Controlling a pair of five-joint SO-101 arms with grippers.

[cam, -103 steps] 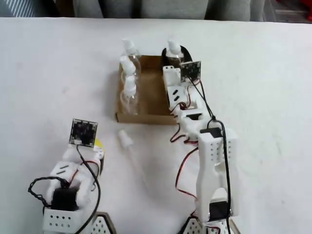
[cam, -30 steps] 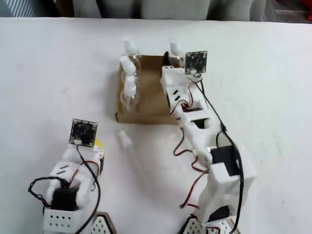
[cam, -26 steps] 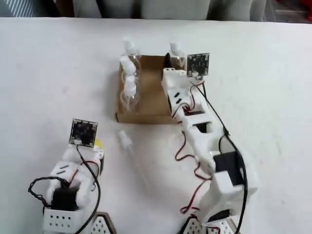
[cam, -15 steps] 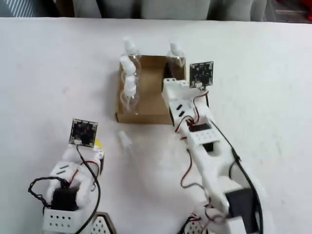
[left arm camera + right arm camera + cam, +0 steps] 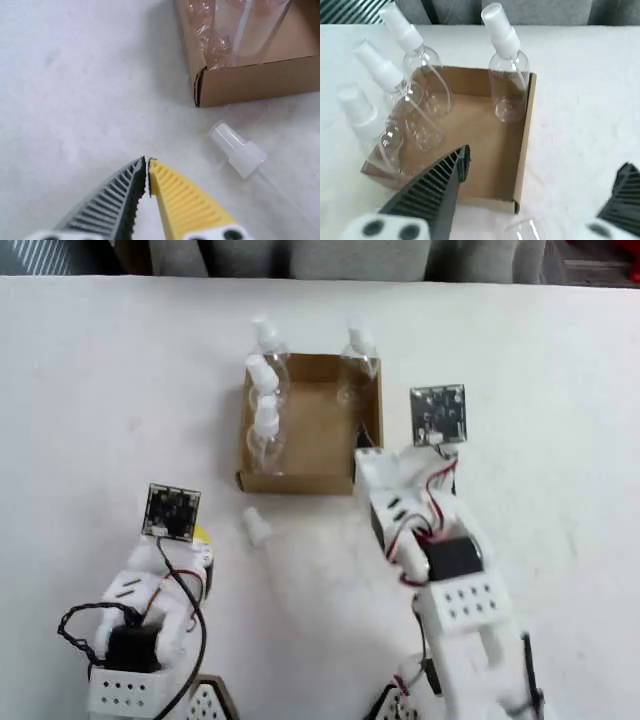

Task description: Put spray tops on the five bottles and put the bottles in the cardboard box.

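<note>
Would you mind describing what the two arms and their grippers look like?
The left arm and right arm are white plastic with black motors, red wires and a square camera board each. The left gripper has ribbed grey and yellow fingers; the right gripper, black ones.

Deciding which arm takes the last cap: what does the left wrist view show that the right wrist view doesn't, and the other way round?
Left wrist view: a loose spray top lying on the table beside a corner of the cardboard box, with the left gripper shut and apart from it. Right wrist view: four bottles with tops on, standing in the box, and the right gripper open. Both: the cardboard box with clear bottles inside.
</note>
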